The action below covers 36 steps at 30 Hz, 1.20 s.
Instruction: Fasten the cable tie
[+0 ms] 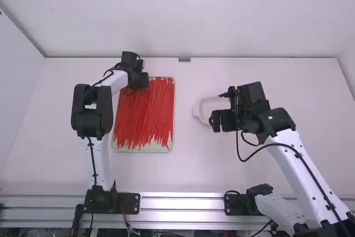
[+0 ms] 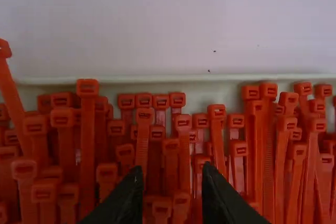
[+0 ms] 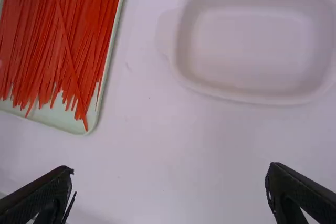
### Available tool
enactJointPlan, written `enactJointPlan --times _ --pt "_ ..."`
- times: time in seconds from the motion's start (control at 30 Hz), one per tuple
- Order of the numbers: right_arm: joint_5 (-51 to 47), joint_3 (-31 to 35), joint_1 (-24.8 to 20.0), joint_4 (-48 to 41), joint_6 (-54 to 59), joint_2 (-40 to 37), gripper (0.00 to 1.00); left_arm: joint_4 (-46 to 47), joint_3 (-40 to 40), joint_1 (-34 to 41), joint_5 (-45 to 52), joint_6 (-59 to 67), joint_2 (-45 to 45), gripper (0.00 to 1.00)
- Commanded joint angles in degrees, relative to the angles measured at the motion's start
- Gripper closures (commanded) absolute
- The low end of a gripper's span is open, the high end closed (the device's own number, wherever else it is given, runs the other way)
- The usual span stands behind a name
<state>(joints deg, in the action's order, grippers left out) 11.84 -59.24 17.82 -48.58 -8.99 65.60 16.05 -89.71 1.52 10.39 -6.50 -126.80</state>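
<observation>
Left gripper (image 1: 135,79): near the middle of the tray's far end, just inside the far rim. Its fingers (image 2: 128,198) are parted by a narrow gap, with the tips down among the tie heads. Heads show in the gap, but I cannot tell whether either finger touches one.

Cable ties (image 1: 145,112): orange, in a dense flat pile running lengthwise on the tray, heads at the far end and tails toward the near end. The heads stop just short of the far rim, leaving a thin pale strip of tray uncovered. The tails end short of the near rim, most clearly at the near right corner. One tie lies slantwise across the others on the right side. The pile reaches almost to the right rim.

Right gripper (image 3: 168,198): fingers spread wide and holding nothing. It hangs above bare table (image 1: 288,87), just on the near side of the white dish (image 3: 247,35).

The dish sits right of the tray and apart from it, with a strip of bare table between them. There is broad bare surface right of the dish and beyond it, up to the far wall. Left of the tray, the left arm's links stand close along the left rim.
</observation>
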Motion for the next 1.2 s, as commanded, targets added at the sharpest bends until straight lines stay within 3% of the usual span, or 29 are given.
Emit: enactJointPlan --times 0.0,0.5,0.93,1.17 --pt "0.31 -1.86 -0.20 0.13 -0.02 0.31 0.02 0.46 0.63 0.31 0.96 0.33 -0.70 0.71" --pt "0.28 -1.86 -0.28 0.17 0.00 0.31 0.02 2.86 0.98 0.33 -0.83 0.96 -0.70 0.80" --pt "0.15 -1.86 -0.22 0.28 0.02 0.31 0.02 1.99 2.36 0.33 -0.96 0.98 -0.70 0.76" --pt "0.17 -1.86 -0.22 0.20 0.00 0.31 0.02 -0.52 4.11 0.31 -1.01 0.94 -0.70 0.87"
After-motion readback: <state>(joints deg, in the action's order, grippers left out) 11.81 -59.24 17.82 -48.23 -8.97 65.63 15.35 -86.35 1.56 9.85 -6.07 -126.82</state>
